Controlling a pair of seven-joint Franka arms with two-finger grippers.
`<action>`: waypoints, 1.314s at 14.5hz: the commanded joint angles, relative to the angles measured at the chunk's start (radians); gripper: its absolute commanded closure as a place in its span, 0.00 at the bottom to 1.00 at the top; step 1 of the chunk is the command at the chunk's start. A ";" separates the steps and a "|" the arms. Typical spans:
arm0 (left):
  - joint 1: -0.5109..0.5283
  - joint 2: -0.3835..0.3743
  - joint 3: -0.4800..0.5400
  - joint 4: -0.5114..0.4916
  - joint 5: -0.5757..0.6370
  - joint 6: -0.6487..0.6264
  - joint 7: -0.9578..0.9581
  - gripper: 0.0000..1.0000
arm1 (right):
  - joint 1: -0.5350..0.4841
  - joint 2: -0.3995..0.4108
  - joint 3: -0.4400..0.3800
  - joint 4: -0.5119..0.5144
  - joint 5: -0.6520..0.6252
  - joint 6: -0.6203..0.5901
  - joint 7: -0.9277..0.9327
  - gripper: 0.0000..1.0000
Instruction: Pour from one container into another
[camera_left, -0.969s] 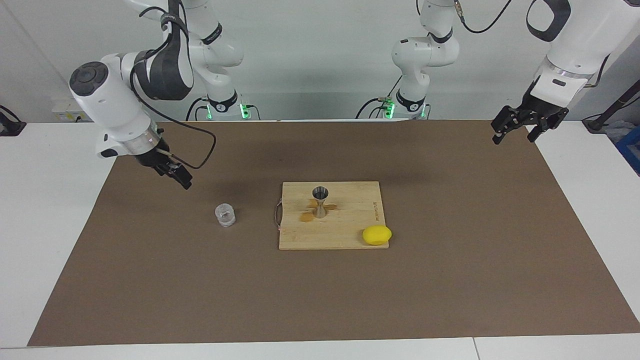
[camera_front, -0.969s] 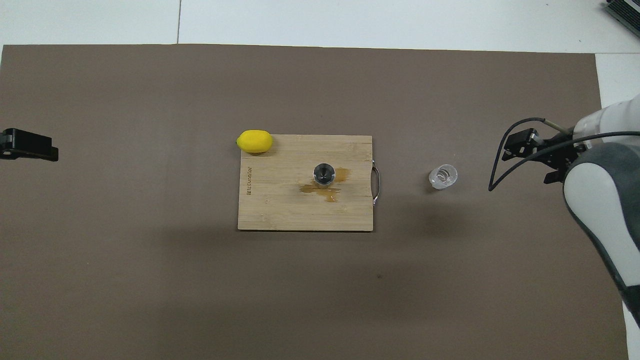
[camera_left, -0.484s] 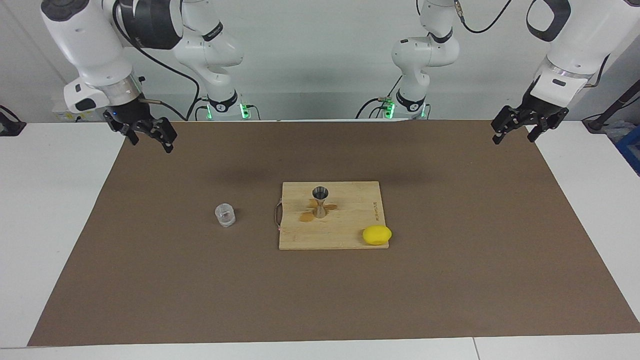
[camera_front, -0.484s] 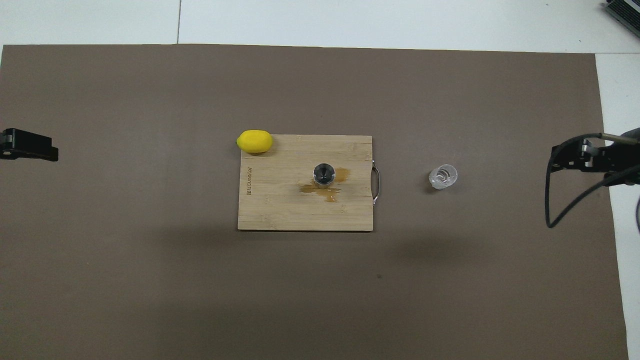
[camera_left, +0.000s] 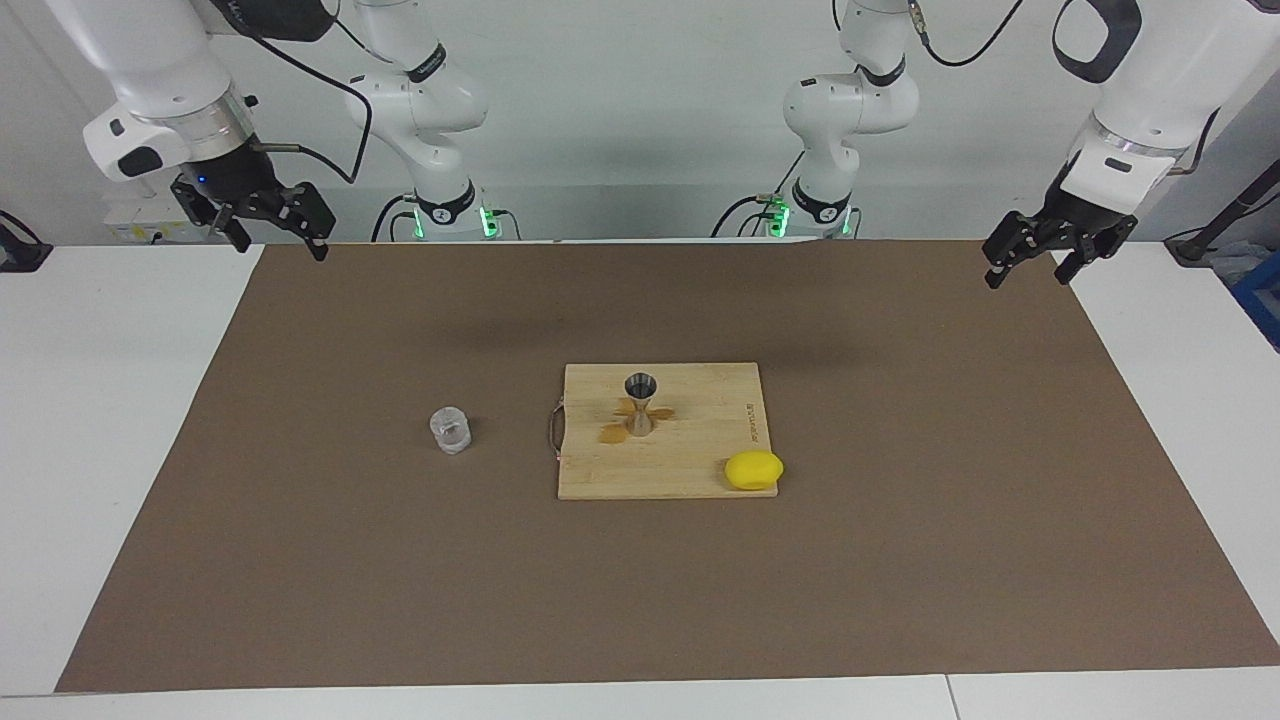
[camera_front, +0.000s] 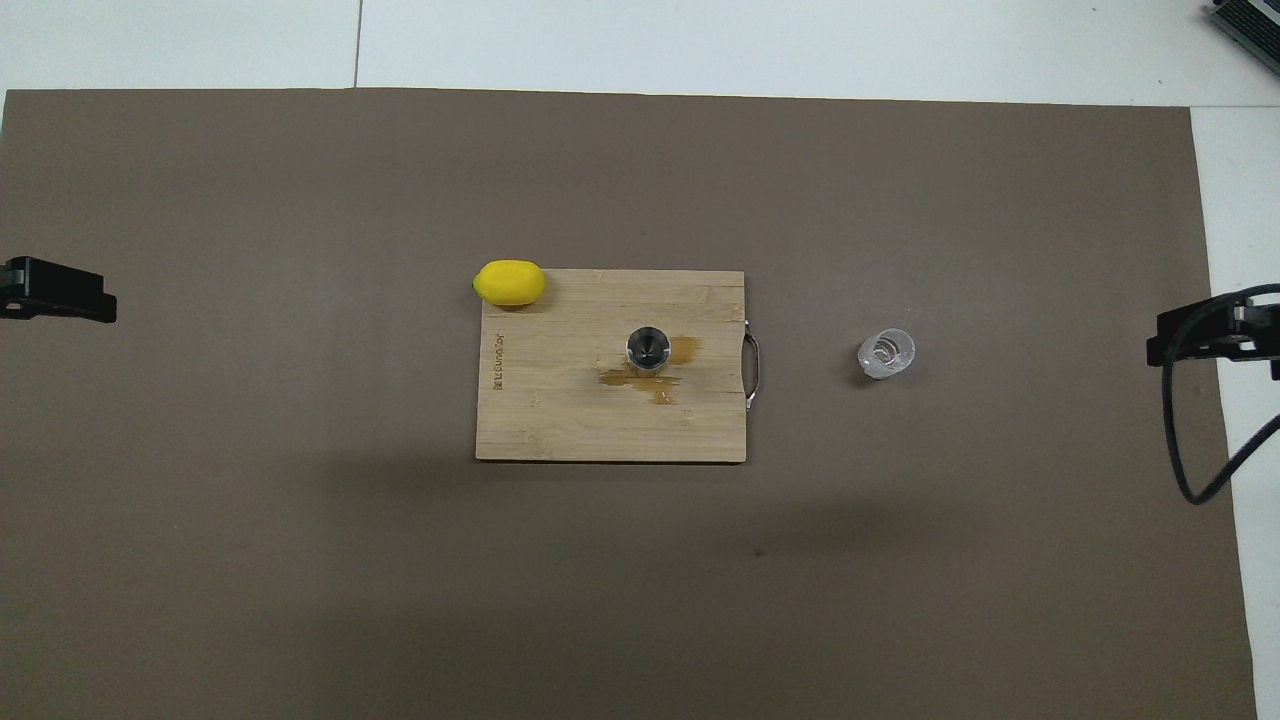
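Facing view: the small clear glass cup (camera_left: 450, 430) stands upright on the brown mat (camera_left: 900, 560), beside the bamboo cutting board (camera_left: 700, 470) that carries the silver hourglass jigger (camera_left: 640, 403). The glass looks rigid, slick and breakable, so I'd pinch its side wall. The left gripper (camera_left: 1035, 250) and right gripper (camera_left: 268, 220) hang spread, empty, over the mat's corners. Open mat surrounds the cup; a yellow lemon (camera_left: 754, 470) sits at the board's corner.
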 joint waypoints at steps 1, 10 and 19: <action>-0.005 -0.009 0.001 0.001 0.022 -0.005 -0.006 0.00 | -0.017 0.012 0.052 0.023 -0.005 -0.024 0.032 0.00; -0.006 -0.011 0.001 0.001 0.022 -0.005 -0.007 0.00 | -0.053 0.012 0.021 0.045 -0.023 -0.042 -0.051 0.00; -0.006 -0.009 0.001 0.001 0.022 -0.005 -0.007 0.00 | -0.038 0.004 0.034 0.029 -0.022 -0.037 -0.047 0.00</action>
